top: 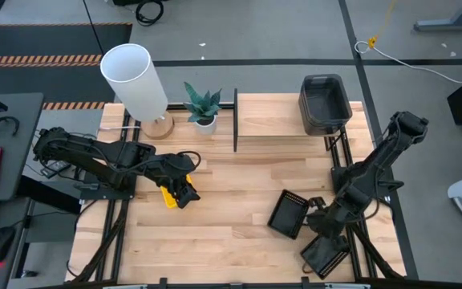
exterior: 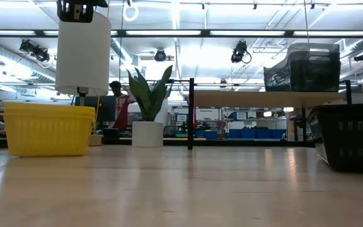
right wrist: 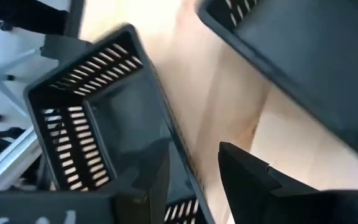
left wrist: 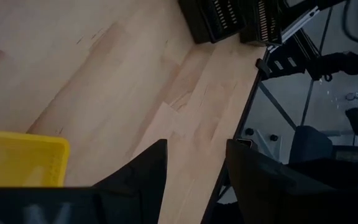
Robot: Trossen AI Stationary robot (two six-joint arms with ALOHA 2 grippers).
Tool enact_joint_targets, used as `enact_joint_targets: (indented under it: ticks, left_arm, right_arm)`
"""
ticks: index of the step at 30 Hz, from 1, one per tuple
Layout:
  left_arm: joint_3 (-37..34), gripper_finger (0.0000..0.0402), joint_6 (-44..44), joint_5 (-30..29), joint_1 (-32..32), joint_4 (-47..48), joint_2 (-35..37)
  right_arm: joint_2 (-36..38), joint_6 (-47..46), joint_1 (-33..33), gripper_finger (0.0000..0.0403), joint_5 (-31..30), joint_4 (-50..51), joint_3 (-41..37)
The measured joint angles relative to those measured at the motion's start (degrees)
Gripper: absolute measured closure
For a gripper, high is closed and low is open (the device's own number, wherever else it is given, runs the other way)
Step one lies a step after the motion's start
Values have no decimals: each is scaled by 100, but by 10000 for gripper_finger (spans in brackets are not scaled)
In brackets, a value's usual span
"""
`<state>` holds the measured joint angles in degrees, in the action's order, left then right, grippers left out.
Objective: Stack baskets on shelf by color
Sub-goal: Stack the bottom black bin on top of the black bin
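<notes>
- A dark grey basket [top: 325,103] sits on the right end of the shelf [top: 273,118], at the table's far edge.
- A yellow basket [top: 169,195] rests on the wooden table [top: 223,217] at the left, under the left gripper [top: 184,189]; the gripper's fingers stand partly open, with the yellow wall beside them and bare table in the gap between them.
- Two black mesh baskets lie at the right: one [top: 288,213] tilted on the table, the other [top: 326,255] near the front right corner.
- The right gripper [top: 321,227] straddles a wall of the near-corner mesh basket [right wrist: 98,118], its fingers partly closed on either side of it.
- A white lamp [top: 137,84] and a potted plant [top: 204,106] stand left of the shelf.
</notes>
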<state>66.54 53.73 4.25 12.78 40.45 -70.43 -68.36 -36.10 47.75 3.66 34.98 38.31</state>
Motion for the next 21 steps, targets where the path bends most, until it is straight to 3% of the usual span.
enact_joint_targets:
  ticks: [6, 15, 21]
  left_arm:
    - [0, 230, 110, -17, 0, 0, 0]
    - [0, 230, 114, -19, -7, 0, 0]
    - [0, 230, 116, -17, -4, 1, 0]
  right_arm:
    - [-116, 356, 253, 261, -538, -57, 1]
    - [-939, 434, 260, 273, -240, -382, -1]
    - [-781, -95, 153, 295, -232, -101, 35]
